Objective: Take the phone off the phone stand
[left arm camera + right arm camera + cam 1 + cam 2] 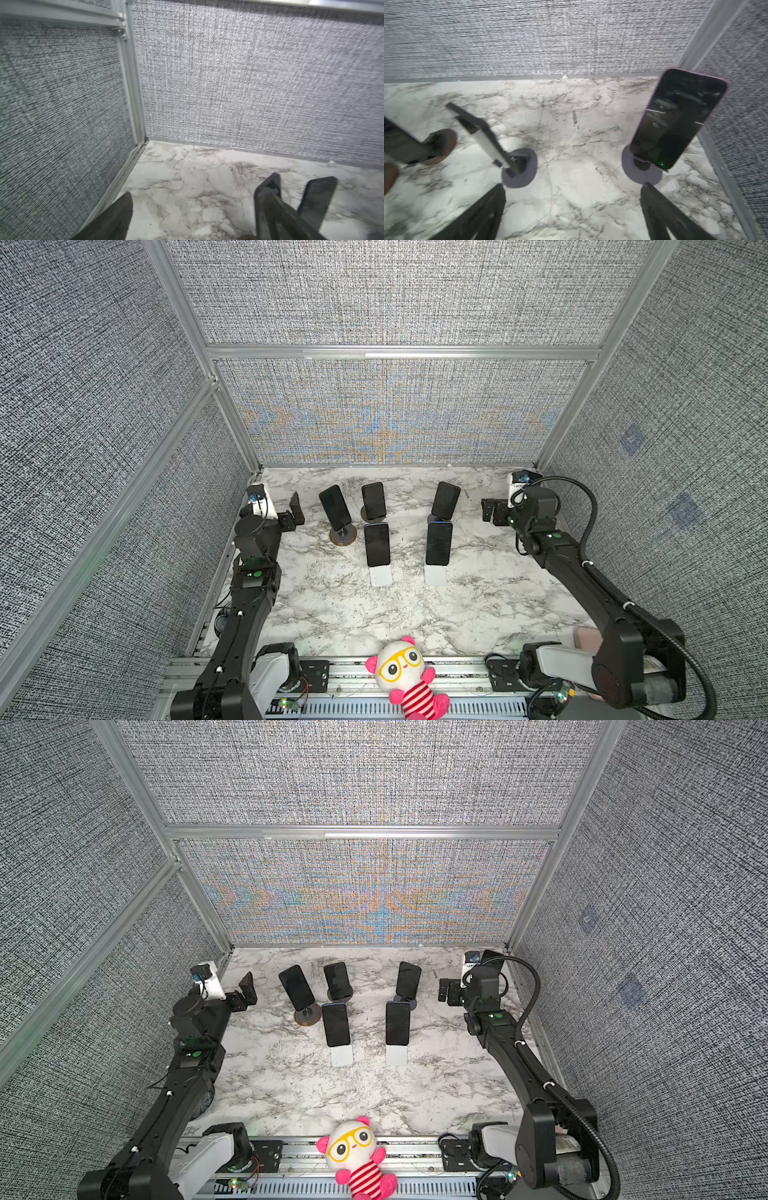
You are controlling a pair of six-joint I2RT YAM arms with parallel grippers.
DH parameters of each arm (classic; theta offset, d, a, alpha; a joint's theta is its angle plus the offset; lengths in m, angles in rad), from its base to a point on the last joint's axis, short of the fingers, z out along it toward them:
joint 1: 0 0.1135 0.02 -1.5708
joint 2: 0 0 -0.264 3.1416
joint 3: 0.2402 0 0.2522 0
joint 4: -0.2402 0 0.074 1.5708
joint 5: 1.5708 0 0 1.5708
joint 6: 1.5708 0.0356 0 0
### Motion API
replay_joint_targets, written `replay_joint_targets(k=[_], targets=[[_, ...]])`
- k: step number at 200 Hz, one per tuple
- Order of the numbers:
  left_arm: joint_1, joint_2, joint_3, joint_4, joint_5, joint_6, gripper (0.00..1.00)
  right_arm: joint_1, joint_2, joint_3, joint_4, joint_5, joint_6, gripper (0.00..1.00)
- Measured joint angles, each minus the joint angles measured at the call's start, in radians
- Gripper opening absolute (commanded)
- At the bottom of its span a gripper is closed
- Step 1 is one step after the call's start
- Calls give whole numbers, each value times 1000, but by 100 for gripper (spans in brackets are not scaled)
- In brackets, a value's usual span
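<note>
The right gripper (573,214), jaws spread wide and holding nothing, hangs well above the white marble-patterned tabletop (571,128) at the back right of the cell. Just ahead of one of its black fingers (662,212) stands a pink-edged, black-screened phone (679,118) on a dark grey round-based stand (641,174). Its screen faces the wrist camera, and its long axis rises steeply from the cradle, leaning back towards the aluminium corner post (708,35). The arm's own wrist hides nearly all of this phone in both top views.

A second phone (483,137), seen edge-on from the wrist, stands farther off towards the middle of the table on a purple-grey disc-based stand (529,172).

Across the table the left gripper (293,514), equally wide open and empty, sits at the back left. It is near but clear of a black slab phone (334,506) on a brown-rimmed round stand (343,536).

Two front-row phones (377,545) on white flat-footed stands (381,576) sit between the arms, well apart from both.

Which phone is meant cannot be told. By position the pink-edged one falls to the right arm, and it probably calls for a pinch across its width and a lift along its lean.
</note>
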Motion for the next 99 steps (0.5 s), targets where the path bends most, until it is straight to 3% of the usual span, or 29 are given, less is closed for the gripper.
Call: replay_joint_targets(k=[41, 99], targets=[[0, 105, 104, -196, 292, -40, 82, 5, 7, 145, -304, -216, 11, 99], [0, 304, 138, -173, 542, -63, 67, 5, -9, 186, -458, -474, -17, 99]])
